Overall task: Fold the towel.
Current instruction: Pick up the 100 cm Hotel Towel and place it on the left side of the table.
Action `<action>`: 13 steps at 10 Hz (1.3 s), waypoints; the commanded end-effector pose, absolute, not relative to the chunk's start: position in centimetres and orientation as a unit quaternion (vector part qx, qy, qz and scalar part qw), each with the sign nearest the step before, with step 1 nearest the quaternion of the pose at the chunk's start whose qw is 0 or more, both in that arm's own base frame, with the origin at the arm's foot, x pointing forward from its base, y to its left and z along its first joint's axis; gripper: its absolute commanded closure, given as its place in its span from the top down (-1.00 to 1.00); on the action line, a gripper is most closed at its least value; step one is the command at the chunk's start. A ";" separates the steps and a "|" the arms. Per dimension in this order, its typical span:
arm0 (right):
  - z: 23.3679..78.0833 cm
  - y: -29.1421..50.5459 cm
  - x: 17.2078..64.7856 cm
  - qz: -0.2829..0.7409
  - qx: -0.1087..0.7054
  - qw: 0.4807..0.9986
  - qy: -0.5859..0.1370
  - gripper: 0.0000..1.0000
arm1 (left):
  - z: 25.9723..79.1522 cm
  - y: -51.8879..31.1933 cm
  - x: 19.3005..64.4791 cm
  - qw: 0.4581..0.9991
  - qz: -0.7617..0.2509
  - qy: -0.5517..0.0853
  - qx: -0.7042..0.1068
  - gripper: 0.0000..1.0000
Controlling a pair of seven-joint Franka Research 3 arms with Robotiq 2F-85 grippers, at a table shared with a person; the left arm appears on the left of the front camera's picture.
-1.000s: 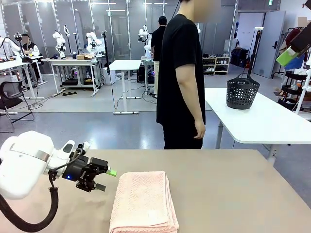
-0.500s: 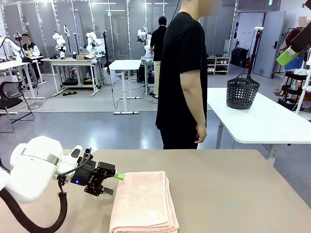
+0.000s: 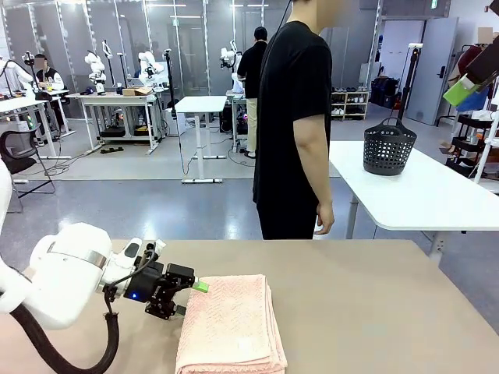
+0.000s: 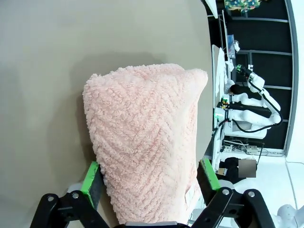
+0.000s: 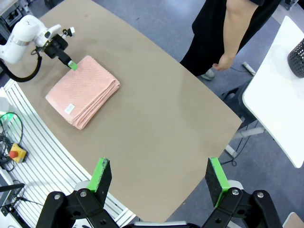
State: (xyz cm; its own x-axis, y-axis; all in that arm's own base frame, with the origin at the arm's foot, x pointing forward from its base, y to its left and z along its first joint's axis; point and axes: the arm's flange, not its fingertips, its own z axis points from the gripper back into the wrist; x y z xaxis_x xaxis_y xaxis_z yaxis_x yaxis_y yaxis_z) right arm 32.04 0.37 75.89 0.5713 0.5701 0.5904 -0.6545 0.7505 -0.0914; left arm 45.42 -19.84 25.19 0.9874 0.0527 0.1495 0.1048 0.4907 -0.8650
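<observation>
I see the left gripper (image 3: pixel 189 298) low and level at the towel's (image 3: pixel 231 323) left edge, jaws wide, straddling its corner; the right gripper (image 5: pixel 158 179) hangs spread high above.

Room: large open workshop with a grey floor (image 3: pixel 156 206). Near: beige table (image 3: pixel 374 312) spanning the foreground. Right: white table (image 3: pixel 421 191) carrying a black perforated basket (image 3: pixel 389 146) with a tall handle. Far left: white workbenches (image 3: pixel 117 100) with equipment and a black office chair (image 3: pixel 17 160). Far centre: small white desk (image 3: pixel 199 104). Far wall: glass partitions (image 3: pixel 117 31). Far right: grey door (image 3: pixel 433 66) and low shelving (image 3: pixel 347 104). A person in black (image 3: pixel 290 125) stands at the beige table's far side.
</observation>
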 end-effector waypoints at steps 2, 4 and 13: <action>76.1 0.2 31.9 0.347 0.068 0.885 -0.303 1.00 | 24.1 -20.7 45.0 0.854 -0.007 -0.077 -0.515 -0.04; 76.1 0.2 31.9 0.347 0.068 0.885 -0.303 1.00 | 24.0 -20.6 44.8 0.854 -0.010 -0.085 -0.513 -1.00; 76.1 0.2 31.9 0.347 0.068 0.885 -0.303 1.00 | 24.8 -20.0 45.2 0.859 -0.009 -0.075 -0.507 -1.00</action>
State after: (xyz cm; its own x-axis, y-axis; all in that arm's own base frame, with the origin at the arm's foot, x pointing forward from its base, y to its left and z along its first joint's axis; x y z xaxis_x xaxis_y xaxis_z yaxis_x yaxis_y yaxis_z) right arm 32.04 0.37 75.89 0.5713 0.5701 0.5904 -0.6545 0.7505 -0.0914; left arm 45.23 -20.03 24.82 0.9887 0.0536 0.1403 0.0968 0.4866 -0.8682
